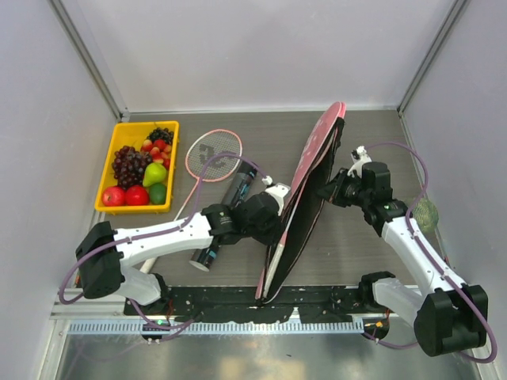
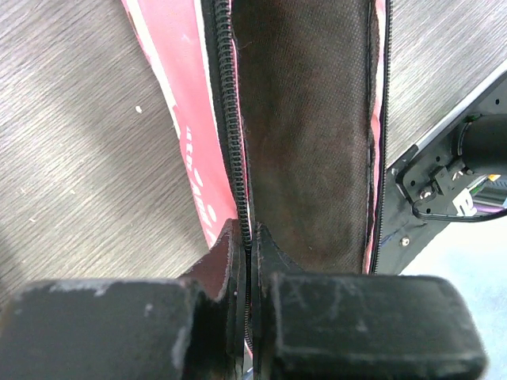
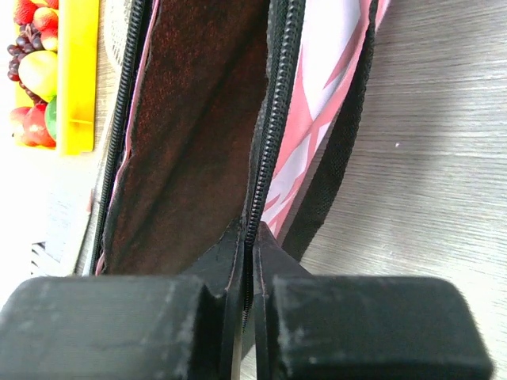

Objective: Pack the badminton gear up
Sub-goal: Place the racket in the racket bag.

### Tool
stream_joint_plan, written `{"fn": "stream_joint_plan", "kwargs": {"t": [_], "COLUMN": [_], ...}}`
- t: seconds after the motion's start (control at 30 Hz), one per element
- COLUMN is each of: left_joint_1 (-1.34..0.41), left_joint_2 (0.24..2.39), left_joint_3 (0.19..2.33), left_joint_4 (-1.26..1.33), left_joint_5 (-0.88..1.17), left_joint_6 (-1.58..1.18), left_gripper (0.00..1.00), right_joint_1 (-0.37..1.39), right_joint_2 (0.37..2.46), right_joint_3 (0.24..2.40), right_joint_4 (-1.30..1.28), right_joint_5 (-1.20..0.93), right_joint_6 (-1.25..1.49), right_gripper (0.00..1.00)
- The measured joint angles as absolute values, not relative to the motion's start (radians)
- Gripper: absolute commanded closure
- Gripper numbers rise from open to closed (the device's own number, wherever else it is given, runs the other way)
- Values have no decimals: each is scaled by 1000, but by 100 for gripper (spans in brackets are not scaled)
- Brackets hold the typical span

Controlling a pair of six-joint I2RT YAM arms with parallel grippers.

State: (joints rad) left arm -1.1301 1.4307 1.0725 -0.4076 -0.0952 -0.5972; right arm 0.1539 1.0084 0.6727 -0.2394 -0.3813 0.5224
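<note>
Left gripper (image 2: 248,265) and right gripper (image 3: 247,257) are both pinched shut on opposite zipper edges of the pink bag (image 1: 310,170), holding its mouth open mid-table. A racket is already packed inside. One racket (image 1: 212,153) and the dark tube (image 1: 224,222) lie on the table to its left.

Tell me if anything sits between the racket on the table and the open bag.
Yes. The tube lies between the racket and the bag, and the left arm crosses the racket's shaft, with the left gripper pinching the bag's edge.
</note>
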Motion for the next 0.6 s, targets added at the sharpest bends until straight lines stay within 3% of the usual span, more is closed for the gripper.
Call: {"fn": "stream_joint_plan", "kwargs": {"t": [0.17, 0.23, 0.6], "left_joint_1": [-1131, -1131, -1130], "left_joint_2": [1431, 1431, 1415], "left_joint_3": [1069, 1076, 1185], "left_joint_4": [-409, -416, -491], "left_joint_5": [-97, -104, -112], "left_joint_6": [-590, -574, -428], "left_gripper": [65, 60, 52], "right_joint_1": [154, 154, 143], "right_joint_2": [1008, 1005, 991], "right_joint_3": [665, 664, 664], "right_joint_4": [-187, -179, -183], "right_joint_5": [-422, -429, -449], "right_joint_6": [518, 513, 415], "right_gripper": [95, 95, 95]}}
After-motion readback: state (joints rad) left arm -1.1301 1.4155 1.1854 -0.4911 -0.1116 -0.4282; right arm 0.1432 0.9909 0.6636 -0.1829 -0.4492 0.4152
